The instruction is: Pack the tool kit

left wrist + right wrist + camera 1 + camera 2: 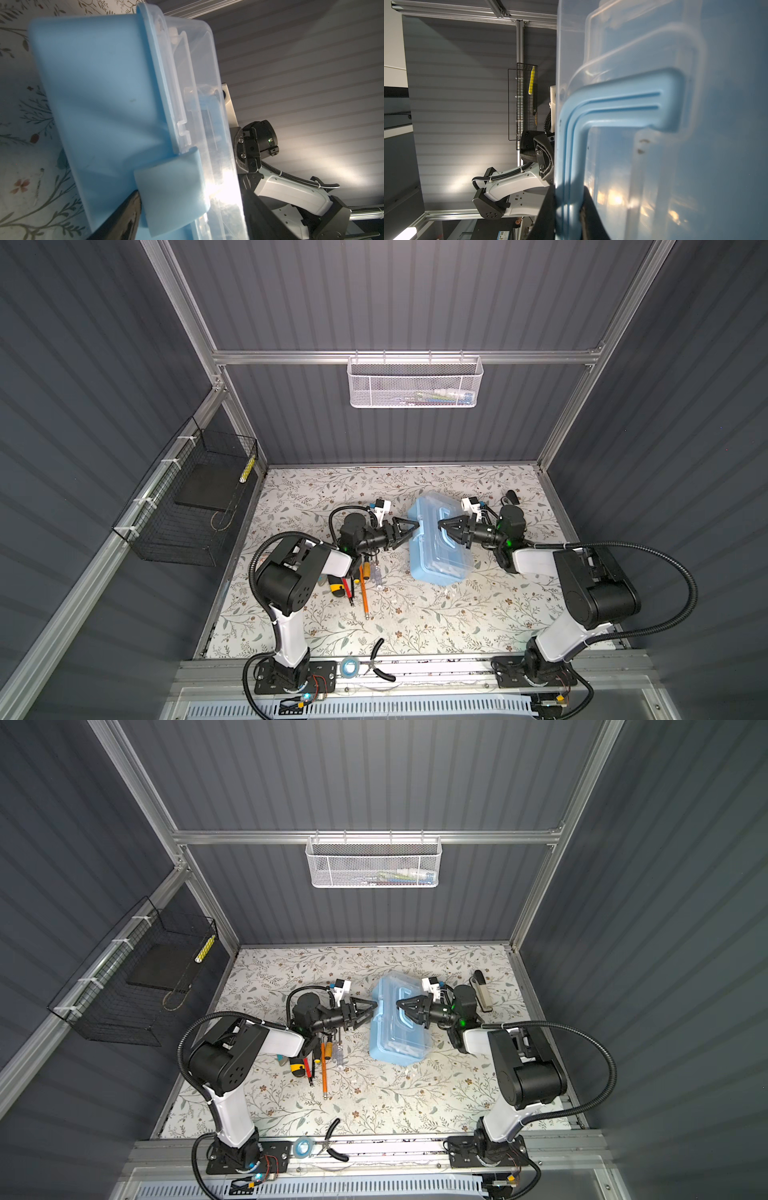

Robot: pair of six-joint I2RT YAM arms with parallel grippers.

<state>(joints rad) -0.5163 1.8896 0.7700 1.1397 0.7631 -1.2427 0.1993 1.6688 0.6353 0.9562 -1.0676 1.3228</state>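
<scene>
The closed tool box [436,556] lies mid-table, long axis 12 to 6 o'clock, with the left gripper [411,533] part-closed at its 9 o'clock latch [172,187] and the right gripper [442,529], reaching from 3 o'clock, clenched on the handle [623,104].

We see a pale blue plastic tool box [440,572] under a clear, colourless lid [428,506], its ridged carry handle [612,108] a stronger sky blue. The worktop [436,622] wears a cream print of grey-green sprigs and small rust-brown flowers. On it lie an orange-shafted screwdriver [364,593] and a yellow-and-black stubby tool [336,588]. We note a white mesh wall basket [415,383], a black wire wall basket [183,510] and dark grey ribbed walls [415,294].
</scene>
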